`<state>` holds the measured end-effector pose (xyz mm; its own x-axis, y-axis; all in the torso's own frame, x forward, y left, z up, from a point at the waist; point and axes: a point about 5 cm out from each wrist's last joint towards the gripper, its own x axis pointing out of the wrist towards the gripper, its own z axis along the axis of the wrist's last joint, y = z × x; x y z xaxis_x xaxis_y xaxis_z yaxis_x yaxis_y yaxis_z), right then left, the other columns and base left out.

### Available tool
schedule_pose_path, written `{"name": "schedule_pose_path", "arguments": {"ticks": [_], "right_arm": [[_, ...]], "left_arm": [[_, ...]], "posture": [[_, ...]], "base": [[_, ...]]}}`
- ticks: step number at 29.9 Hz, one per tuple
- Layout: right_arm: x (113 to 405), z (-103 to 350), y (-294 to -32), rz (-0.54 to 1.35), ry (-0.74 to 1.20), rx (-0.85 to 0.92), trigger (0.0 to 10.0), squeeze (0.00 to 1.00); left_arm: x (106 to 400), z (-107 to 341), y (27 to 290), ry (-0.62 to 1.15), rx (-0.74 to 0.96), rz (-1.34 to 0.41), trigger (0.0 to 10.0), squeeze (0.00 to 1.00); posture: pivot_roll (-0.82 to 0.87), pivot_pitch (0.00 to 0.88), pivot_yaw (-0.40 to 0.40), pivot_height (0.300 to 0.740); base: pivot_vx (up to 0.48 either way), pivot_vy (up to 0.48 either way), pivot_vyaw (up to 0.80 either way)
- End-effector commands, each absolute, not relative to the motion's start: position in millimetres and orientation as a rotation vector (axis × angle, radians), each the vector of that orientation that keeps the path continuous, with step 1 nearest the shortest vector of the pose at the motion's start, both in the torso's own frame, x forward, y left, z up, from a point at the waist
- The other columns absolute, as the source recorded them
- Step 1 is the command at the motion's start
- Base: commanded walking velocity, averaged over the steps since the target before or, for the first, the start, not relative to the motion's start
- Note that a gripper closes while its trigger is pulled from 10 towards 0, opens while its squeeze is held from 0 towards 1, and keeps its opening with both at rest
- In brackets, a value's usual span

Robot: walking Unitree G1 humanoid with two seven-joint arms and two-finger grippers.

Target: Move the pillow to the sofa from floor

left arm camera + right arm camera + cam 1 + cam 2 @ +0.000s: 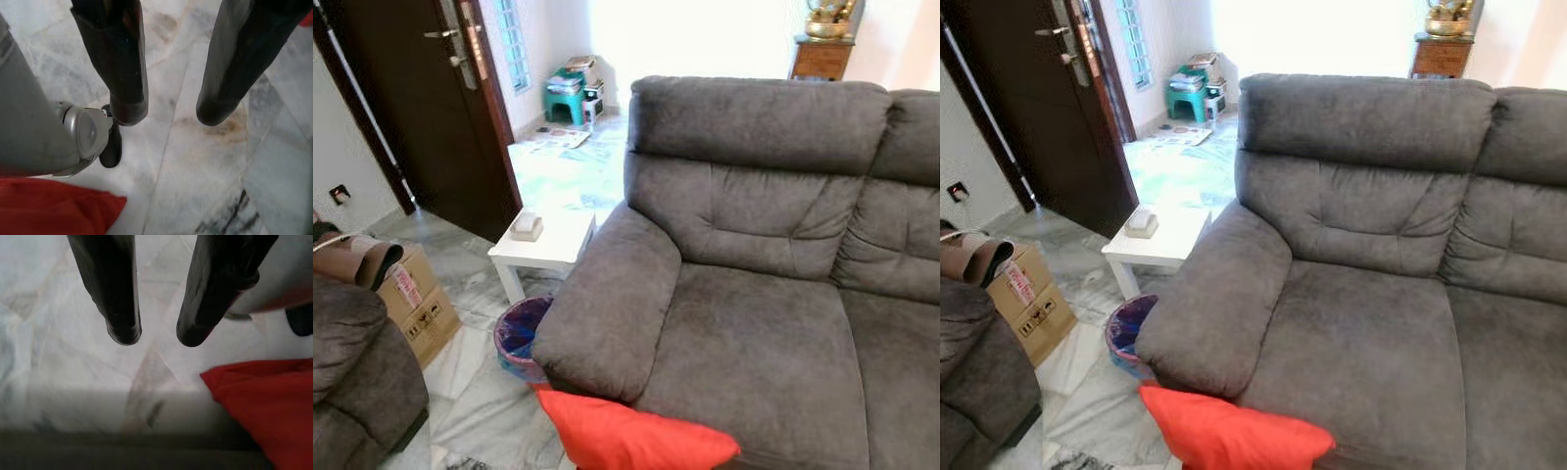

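One red pillow [631,433] lies low at the front of the grey sofa [773,294], just below the end of its left armrest; whether it rests on the floor or leans on the sofa's front edge cannot be told. The sofa shows two seat cushions and two back cushions. Beside the armrest stand one small white side table [548,245] with one tissue box [527,226] on top, and one blue bin [519,336] on the floor between table and pillow. To the left are one cardboard box [419,302] and the corner of a second grey seat [357,372]. One dark wooden door [431,108] stands ahead, and further back one green stool [565,98] carries a stack of things. One wooden cabinet [822,57] sits behind the sofa. The floor [484,401] is pale grey-veined marble tile, brightly lit from the back of the room. The left gripper [168,110] hangs over the tiles with its two fingers apart and nothing between them, a corner of the pillow near it. The right gripper [154,335] also hangs over the tiles, fingers apart and empty, the pillow just beside
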<state>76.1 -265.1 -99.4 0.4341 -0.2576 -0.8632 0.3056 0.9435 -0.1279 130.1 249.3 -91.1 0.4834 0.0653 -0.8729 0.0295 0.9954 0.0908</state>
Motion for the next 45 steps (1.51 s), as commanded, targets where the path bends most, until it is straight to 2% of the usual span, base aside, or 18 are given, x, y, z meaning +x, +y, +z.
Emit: {"name": "schedule_pose_path", "arguments": {"ticks": [1, 15, 26, 33, 40, 43, 44, 45], "right_arm": [[76, -100, -264, -0.352, 1.063, 0.058, 10.0, 0.00], [94, -94, -265, -0.320, 0.991, 0.037, 10.0, 0.00], [100, -92, -266, -0.318, 0.971, 0.037, 10.0, 0.00], [98, -94, -264, -0.337, 0.966, 0.086, 10.0, 0.00], [128, -84, -257, -0.280, 0.839, 0.118, 10.0, 0.00], [147, -76, -255, -0.266, 0.751, 0.145, 10.0, 0.00], [157, -71, -254, -0.254, 0.702, 0.154, 10.0, 0.00], [157, -71, -254, -0.254, 0.702, 0.154, 10.0, 0.00]], "left_arm": [[126, -92, 252, 1.088, 0.096, 0.037, 10.0, 0.00], [136, -92, 241, 1.069, 0.084, 0.033, 10.0, 0.00], [123, -88, 268, 1.079, 0.094, 0.067, 10.0, 0.00], [117, -89, 268, 1.080, 0.094, 0.068, 10.0, 0.00], [150, -85, 243, 0.980, 0.110, 0.040, 10.0, 0.00], [180, -69, 244, 0.827, 0.154, 0.057, 10.0, 0.00], [197, -57, 247, 0.727, 0.163, 0.070, 10.0, 0.00], [197, -57, 247, 0.727, 0.163, 0.070, 10.0, 0.00]], "posture": [[0.10, 0.065, 0.022, 0.740], [0.11, 0.076, 0.012, 0.740], [0.11, 0.078, 0.013, 0.740], [0.11, 0.078, 0.014, 0.740], [0.11, 0.082, 0.012, 0.740], [0.11, 0.084, 0.012, 0.740], [0.12, 0.084, 0.012, 0.740], [0.12, 0.084, 0.012, 0.740]], "base": [[0.000, 0.000, 0.00], [0.000, 0.000, 0.03], [0.000, 0.000, 0.80], [0.000, 0.000, 0.32], [0.000, 0.000, 0.00], [0.000, 0.000, 0.00], [0.000, 0.000, 0.00], [0.000, 0.000, 0.00]]}}
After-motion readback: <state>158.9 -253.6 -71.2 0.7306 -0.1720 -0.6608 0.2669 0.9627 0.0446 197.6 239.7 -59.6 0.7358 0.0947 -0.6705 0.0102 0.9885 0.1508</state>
